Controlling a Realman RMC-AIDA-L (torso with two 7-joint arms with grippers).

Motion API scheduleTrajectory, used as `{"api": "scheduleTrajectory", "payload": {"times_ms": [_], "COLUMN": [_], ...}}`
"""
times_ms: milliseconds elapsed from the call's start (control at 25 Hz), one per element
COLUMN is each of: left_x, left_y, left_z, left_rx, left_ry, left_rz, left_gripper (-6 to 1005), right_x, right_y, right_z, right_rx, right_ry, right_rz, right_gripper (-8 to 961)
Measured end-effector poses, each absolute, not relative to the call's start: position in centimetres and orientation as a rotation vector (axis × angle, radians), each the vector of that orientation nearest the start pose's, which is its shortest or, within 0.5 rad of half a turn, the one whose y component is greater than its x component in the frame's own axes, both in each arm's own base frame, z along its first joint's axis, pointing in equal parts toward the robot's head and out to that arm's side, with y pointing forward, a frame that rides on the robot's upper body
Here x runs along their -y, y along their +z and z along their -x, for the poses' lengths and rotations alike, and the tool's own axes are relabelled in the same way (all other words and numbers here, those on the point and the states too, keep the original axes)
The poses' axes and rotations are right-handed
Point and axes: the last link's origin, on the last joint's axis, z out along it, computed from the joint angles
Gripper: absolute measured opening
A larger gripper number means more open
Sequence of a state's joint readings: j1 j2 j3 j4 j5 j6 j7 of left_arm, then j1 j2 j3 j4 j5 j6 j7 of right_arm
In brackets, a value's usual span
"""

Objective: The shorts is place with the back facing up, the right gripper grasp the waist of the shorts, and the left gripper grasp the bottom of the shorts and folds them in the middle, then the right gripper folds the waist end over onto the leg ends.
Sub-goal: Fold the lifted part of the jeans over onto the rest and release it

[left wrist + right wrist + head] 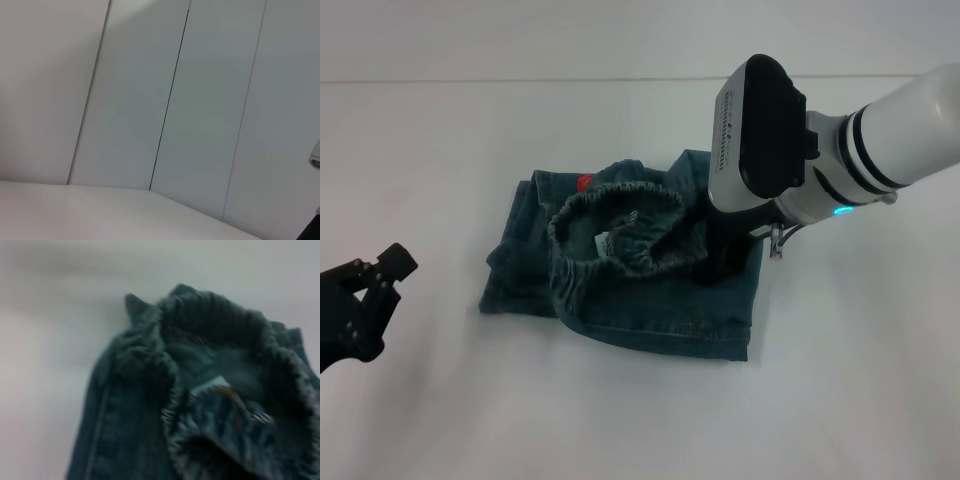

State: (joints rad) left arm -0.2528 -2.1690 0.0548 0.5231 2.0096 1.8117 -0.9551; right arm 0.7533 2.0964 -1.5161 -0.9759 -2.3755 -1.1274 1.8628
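Folded denim shorts (620, 275) lay mid-desk, the gathered waist (615, 225) standing open on top. The right gripper (725, 262) pressed into the waist's right side, jaws hidden. The left gripper (365, 300) idled, shut, near the left edge. The cloth looked soft and floppy; the thick elastic band seemed the firmest hold.

No text can be read: the small white label (603, 243) inside the gathered denim waistband (620, 232) is too small to make out.

White table (620, 420) (panelled wall (210, 100) behind)
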Motion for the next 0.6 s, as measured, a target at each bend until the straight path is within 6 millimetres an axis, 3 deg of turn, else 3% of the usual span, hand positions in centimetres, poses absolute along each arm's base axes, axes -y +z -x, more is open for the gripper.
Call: {"api": "scheduleTrajectory", "payload": {"times_ms": [240, 600], "left_x": [-22.1, -22.2], "left_y": [1.8, 1.7], "left_z": [33.3, 33.4], "left_rx": [0.619, 0.626], "left_ry": [-1.067, -1.06], "left_rz": [2.114, 2.113], "left_gripper": [17, 20], "right_x": [-39.2, -39.6], "right_y": [-7.5, -7.1], "right_z": [-16.0, -15.0], "right_rx": [0.038, 0.134], "right_ry": [-0.378, -0.35], "right_rz": [2.829, 2.812], "right_gripper": [715, 333]}}
